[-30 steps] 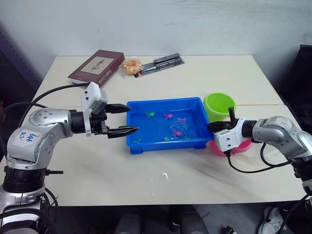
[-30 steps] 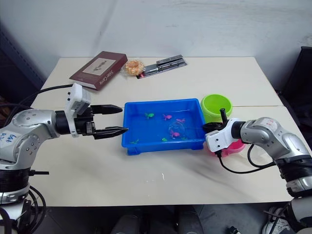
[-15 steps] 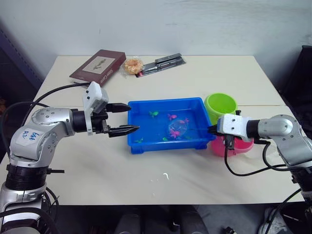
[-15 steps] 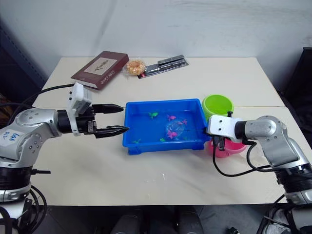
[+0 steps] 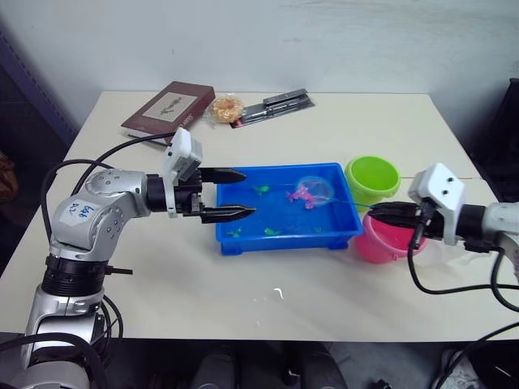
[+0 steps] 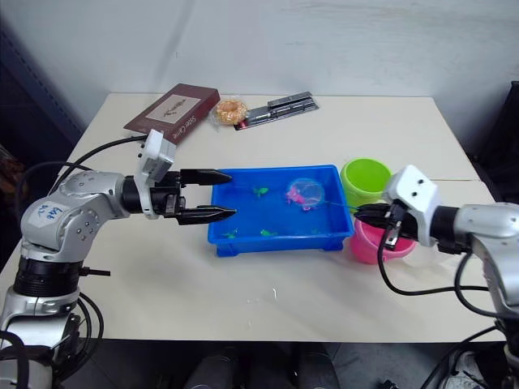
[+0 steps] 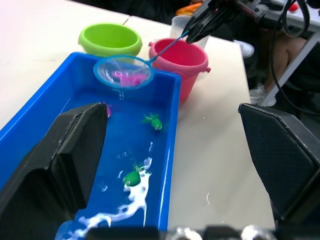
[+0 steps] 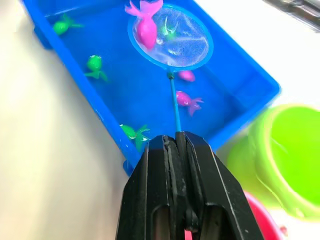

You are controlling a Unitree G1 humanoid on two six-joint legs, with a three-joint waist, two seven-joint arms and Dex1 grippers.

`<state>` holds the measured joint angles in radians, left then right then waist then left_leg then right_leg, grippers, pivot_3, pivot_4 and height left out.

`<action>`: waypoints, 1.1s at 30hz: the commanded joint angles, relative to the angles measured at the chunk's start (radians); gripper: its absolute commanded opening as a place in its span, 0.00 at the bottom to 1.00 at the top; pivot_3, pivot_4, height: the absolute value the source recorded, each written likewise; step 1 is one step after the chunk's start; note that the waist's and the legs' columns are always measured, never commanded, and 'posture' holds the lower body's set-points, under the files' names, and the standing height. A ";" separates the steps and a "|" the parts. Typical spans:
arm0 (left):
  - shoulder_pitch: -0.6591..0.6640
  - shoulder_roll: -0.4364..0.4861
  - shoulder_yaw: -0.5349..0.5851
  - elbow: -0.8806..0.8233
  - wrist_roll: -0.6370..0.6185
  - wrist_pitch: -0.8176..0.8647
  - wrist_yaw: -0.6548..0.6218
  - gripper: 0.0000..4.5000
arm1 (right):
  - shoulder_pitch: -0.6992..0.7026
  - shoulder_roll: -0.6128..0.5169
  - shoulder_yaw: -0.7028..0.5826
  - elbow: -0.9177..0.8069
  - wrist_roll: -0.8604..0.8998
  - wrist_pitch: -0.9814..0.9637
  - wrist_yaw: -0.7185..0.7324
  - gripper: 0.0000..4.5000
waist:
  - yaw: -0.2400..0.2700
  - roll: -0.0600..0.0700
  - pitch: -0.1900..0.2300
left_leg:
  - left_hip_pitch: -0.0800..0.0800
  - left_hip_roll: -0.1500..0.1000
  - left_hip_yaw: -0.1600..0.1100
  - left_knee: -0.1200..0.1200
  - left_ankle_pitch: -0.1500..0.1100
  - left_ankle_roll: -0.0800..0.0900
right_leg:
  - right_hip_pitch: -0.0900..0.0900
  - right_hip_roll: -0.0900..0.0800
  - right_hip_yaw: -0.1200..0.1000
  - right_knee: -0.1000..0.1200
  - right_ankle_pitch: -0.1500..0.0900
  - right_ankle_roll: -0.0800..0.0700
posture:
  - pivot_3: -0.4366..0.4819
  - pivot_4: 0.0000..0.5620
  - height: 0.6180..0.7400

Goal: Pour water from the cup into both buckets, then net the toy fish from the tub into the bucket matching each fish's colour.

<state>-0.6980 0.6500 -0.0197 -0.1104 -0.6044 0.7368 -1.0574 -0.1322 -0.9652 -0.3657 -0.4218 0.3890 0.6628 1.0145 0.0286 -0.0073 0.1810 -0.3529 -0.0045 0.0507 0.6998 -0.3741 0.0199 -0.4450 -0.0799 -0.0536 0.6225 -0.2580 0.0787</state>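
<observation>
right tool (image 8: 176,137): pressed together on the net's thin handle, held out level so the hoop clears the water.
net (image 8: 172,42): lifted above the tub (image 5: 243,241), a pink fish (image 8: 145,27) lying in the mesh, dripping.
pink bucket (image 5: 381,239): just beside the tub's right end, likely the drop point.
green bucket (image 5: 371,177): behind it.
left tool (image 5: 233,194): spread wide, empty, in the air above the tub's left part, touching nothing.
loose fish: green and pink ones in the water.

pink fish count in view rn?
3. One pink fish lies in the net over the tub; two more sit in the water by its handle. The net may hide others.
</observation>
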 commanded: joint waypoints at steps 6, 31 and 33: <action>-0.110 -0.081 -0.065 0.076 0.007 -0.061 -0.097 1.00 | 0.380 0.104 -0.483 -0.171 -0.012 -0.024 -0.015 0.00 | 0.001 0.000 0.000 | 0.000 -0.002 0.001 0.001 0.000 0.003 | 0.001 0.002 0.001 -0.001 0.002 0.003 | 0.48 0.27 1.00; -0.177 -0.116 -0.087 0.230 0.111 -0.178 -0.175 1.00 | 0.554 -0.091 -0.464 0.186 -1.035 -1.388 -0.543 0.00 | -0.026 0.000 -0.001 | 0.003 -0.003 0.006 0.000 0.001 0.004 | 0.002 0.003 0.006 -0.002 0.002 0.003 | 0.48 0.27 1.00; -0.171 -0.113 -0.083 0.222 0.110 -0.176 -0.172 1.00 | 0.575 -0.102 -0.452 0.185 -1.040 -1.449 -0.544 0.00 | -0.026 0.000 -0.001 | 0.003 -0.003 0.007 0.000 0.001 0.004 | 0.002 0.003 0.007 -0.002 0.002 0.004 | 0.48 0.27 1.00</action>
<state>-0.8689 0.5271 -0.1286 0.1375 -0.4890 0.5657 -1.2330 0.4363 -1.0568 -0.8100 -0.2297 -0.6510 -0.7471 0.4834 0.0022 -0.0074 0.1805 -0.3495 -0.0078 0.0572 0.6994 -0.3735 0.0241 -0.4431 -0.0774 -0.0470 0.6200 -0.2560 0.0822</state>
